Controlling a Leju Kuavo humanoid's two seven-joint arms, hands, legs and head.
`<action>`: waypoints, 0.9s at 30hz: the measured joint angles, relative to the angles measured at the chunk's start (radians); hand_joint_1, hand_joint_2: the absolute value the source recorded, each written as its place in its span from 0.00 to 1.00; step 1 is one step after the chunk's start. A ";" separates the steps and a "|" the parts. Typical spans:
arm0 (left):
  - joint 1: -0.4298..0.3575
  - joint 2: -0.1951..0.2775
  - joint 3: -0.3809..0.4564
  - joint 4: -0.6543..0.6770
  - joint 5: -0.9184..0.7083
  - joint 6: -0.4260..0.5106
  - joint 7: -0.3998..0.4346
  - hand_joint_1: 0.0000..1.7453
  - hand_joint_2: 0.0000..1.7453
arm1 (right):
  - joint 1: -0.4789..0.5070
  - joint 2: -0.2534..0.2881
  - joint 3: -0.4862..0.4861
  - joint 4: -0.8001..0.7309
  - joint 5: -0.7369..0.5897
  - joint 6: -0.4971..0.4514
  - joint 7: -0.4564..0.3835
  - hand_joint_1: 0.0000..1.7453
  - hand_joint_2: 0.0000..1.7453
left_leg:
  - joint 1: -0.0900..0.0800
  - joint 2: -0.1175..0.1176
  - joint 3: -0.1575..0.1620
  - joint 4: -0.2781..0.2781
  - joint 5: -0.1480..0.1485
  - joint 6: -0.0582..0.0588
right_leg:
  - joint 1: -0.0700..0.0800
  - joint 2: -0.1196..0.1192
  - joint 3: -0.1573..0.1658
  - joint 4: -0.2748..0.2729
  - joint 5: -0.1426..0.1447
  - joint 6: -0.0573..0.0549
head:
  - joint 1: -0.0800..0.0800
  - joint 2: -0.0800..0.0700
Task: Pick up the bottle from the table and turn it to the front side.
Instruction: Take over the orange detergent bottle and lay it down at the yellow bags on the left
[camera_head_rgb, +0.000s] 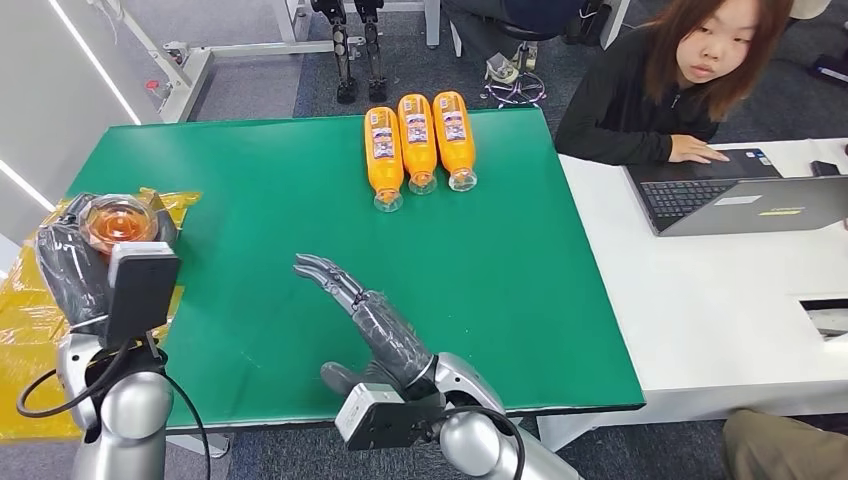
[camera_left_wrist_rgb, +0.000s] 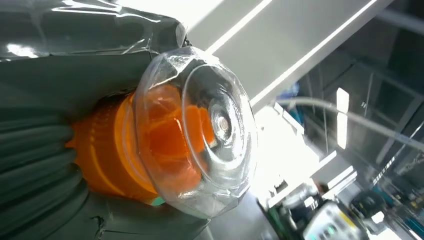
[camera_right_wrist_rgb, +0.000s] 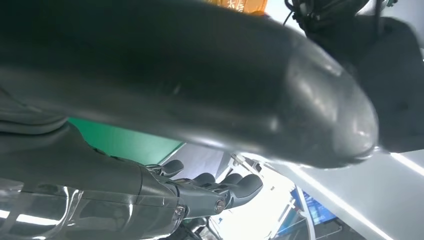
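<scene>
1. Green table (camera_head_rgb: 300, 200) filling the middle of the head view, its right edge butted against a white desk (camera_head_rgb: 720, 300).
2. Person in a dark top (camera_head_rgb: 640, 95) seated behind the white desk, one hand resting beside an open laptop (camera_head_rgb: 740, 200).
3. Yellow plastic sheet (camera_head_rgb: 25, 320) lying over the green table's left edge and hanging beyond it.
4. Right hand (camera_head_rgb: 355, 305) held above the green table's near middle, fingers stretched out straight and apart, pointing forward and to the left, holding nothing. Same hand (camera_right_wrist_rgb: 200, 187) in the right wrist view, dark fingers extended, the thick grey thumb close to the lens and blurred.
5. Left hand (camera_head_rgb: 70, 265) raised at the green table's left edge over the yellow sheet, fingers wrapped around the held bottle (camera_head_rgb: 117, 222).
6. Held bottle full of orange liquid, its clear cap turned up toward the head camera, body hidden inside the grip. In the left wrist view, held bottle (camera_left_wrist_rgb: 185, 135) seen end-on, clear cap facing toward the lens, orange body sunk between the grey fingers (camera_left_wrist_rgb: 35, 165). Label side not readable, so cannot tell which face points forward.
7. Three more orange bottles (camera_head_rgb: 418, 140) lying side by side at the far edge of the green table, touching or nearly so, labels up, clear ends toward the robot, well apart from both hands.
</scene>
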 joint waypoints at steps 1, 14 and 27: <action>-0.001 0.006 -0.008 0.004 -0.060 0.010 0.015 1.00 1.00 | 0.001 0.000 0.000 -0.003 0.000 0.003 0.002 0.00 0.00 | 0.000 0.000 0.000 0.000 0.000 0.000 | 0.000 0.000 0.000 0.000 0.000 0.000 | 0.000 0.000; -0.097 0.085 -0.105 0.353 -0.494 0.166 0.104 1.00 1.00 | 0.023 -0.008 0.002 -0.010 -0.003 -0.017 -0.005 0.00 0.00 | 0.000 0.000 0.000 0.000 0.001 0.000 | 0.000 0.000 0.000 0.001 0.000 0.000 | 0.000 0.000; -0.311 0.154 -0.256 0.980 -0.620 0.223 0.170 1.00 1.00 | 0.022 -0.038 0.031 -0.020 -0.079 -0.040 -0.004 0.00 0.00 | 0.000 0.002 -0.001 0.000 0.001 -0.001 | 0.000 0.002 -0.003 0.002 0.001 -0.001 | 0.000 0.000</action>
